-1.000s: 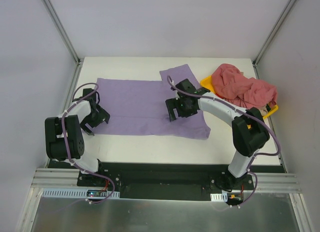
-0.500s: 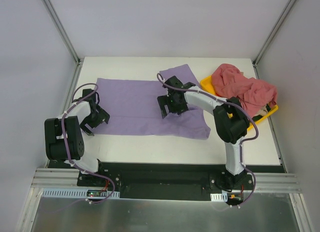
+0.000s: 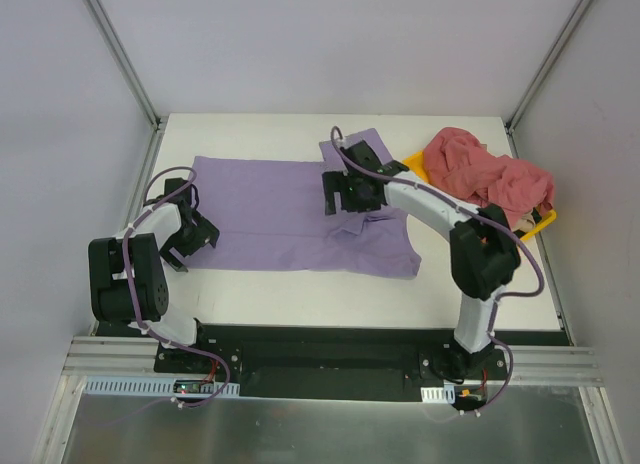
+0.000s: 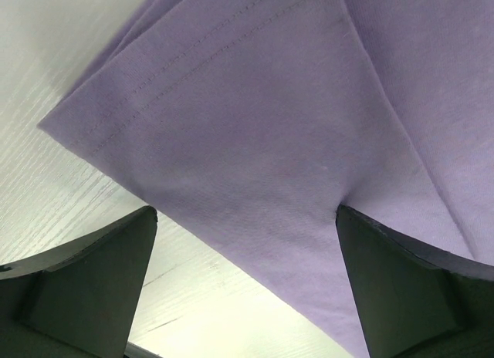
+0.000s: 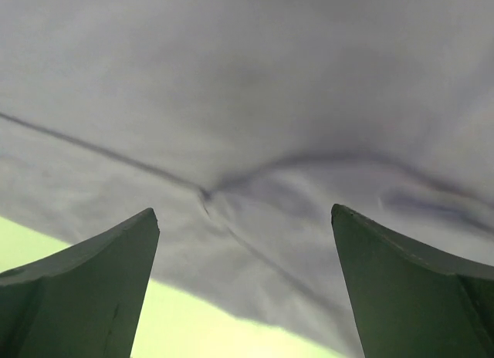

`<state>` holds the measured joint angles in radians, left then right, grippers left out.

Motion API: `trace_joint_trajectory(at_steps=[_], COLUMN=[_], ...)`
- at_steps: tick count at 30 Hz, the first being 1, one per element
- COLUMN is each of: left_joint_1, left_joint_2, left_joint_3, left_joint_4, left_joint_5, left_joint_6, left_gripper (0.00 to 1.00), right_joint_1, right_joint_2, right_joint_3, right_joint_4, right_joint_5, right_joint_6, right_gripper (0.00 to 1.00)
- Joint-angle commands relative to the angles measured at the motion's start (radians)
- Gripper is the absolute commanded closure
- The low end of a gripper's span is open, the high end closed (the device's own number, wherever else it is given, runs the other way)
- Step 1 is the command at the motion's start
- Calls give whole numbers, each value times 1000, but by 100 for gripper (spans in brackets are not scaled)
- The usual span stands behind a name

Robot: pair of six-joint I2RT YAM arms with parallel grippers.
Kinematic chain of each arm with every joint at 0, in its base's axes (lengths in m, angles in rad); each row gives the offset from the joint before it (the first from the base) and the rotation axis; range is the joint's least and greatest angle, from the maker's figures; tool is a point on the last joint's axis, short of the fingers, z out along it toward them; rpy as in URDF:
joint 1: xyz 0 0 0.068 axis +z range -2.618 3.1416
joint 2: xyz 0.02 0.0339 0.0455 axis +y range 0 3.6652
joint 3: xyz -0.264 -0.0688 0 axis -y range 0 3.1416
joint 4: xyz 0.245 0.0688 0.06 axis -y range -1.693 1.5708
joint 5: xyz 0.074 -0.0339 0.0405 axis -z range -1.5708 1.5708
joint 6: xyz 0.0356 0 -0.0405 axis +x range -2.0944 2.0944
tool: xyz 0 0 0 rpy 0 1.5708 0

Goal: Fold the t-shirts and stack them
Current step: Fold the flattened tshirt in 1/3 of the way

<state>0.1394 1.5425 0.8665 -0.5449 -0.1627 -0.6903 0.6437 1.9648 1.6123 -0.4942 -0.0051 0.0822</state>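
A lavender t-shirt [image 3: 265, 214] lies spread flat across the white table. My left gripper [image 3: 188, 239] stands open at its left near corner. In the left wrist view the hemmed corner [image 4: 255, 111] reaches between the two dark fingers [image 4: 93, 288], and the gripper [image 4: 245, 213] holds nothing. My right gripper [image 3: 338, 196] hovers open over the shirt's far right part, near the sleeve. Its wrist view shows creased lavender cloth [image 5: 255, 88] and a seam under the gripper [image 5: 243, 211]. Dusty pink-red t-shirts [image 3: 485, 174] lie heaped at the right.
The pink-red heap sits in a yellow tray [image 3: 413, 166] at the table's right far corner. White walls and metal posts [image 3: 120, 54] close in the table. A strip of bare table [image 3: 300, 294] runs along the near edge.
My right gripper has moved away from me over the lavender shirt, from its middle right toward the far sleeve. The left arm has not moved.
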Motion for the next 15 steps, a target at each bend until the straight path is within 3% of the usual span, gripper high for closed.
trace_joint_trajectory(at_steps=[1,6,15], left_joint_1=[11,11,11], left_joint_2=[-33,-35,-33], left_joint_3=[-9,-7,-8], left_joint_4=[-16,-16,-15], left_joint_5=[-8,0,0], left_joint_6=[17,18,18], left_gripper=[1,1,1], right_joint_1=[-29,-38,-52], right_joint_2=[-222,-271,-84], right_joint_3=[-279,-393,-243], right_joint_4=[49,166,158], right_joint_5=[20,31,50], right_joint_6=[233,306,309], right_gripper=[4,4,4])
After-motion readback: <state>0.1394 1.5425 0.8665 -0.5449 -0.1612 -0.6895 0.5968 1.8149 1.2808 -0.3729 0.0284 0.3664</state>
